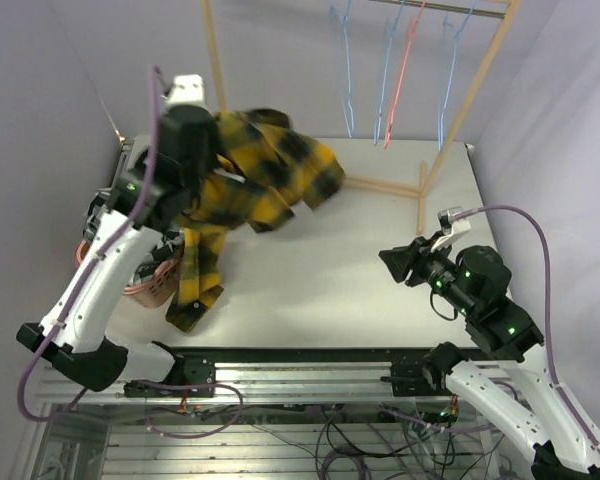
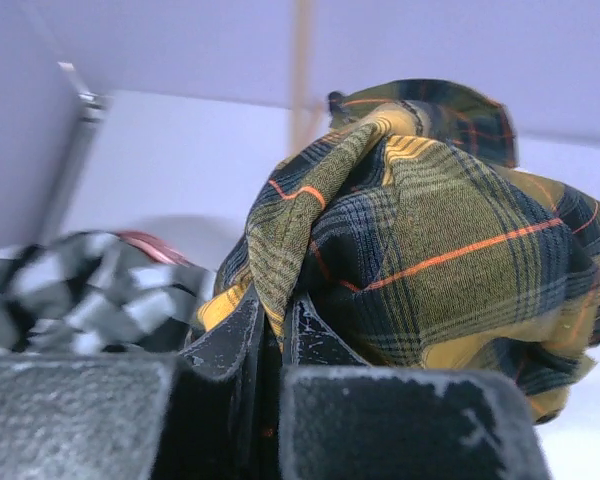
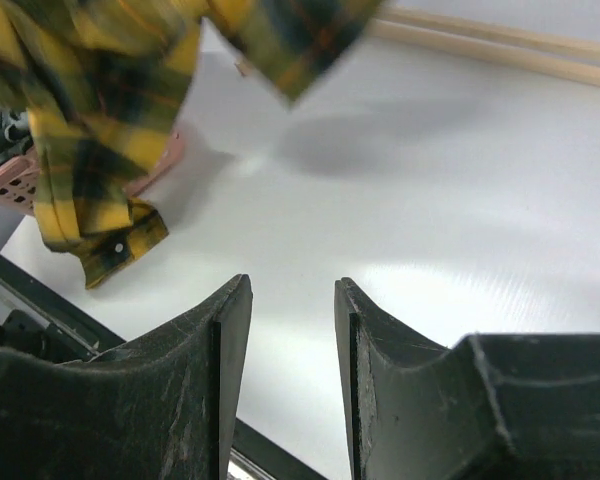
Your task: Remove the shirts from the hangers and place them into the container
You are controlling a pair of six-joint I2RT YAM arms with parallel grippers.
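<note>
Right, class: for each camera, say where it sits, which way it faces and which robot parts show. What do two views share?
Top: above and behind the arms, looking down on the table, hangers and basket; both arms show.
Left wrist: on the left arm, facing the yellow shirt; only the left claw shows, shut on it.
Right wrist: on the right arm, facing left across the table; the right claw shows, open.
Shared: top and right wrist both see the yellow shirt and basket.
</note>
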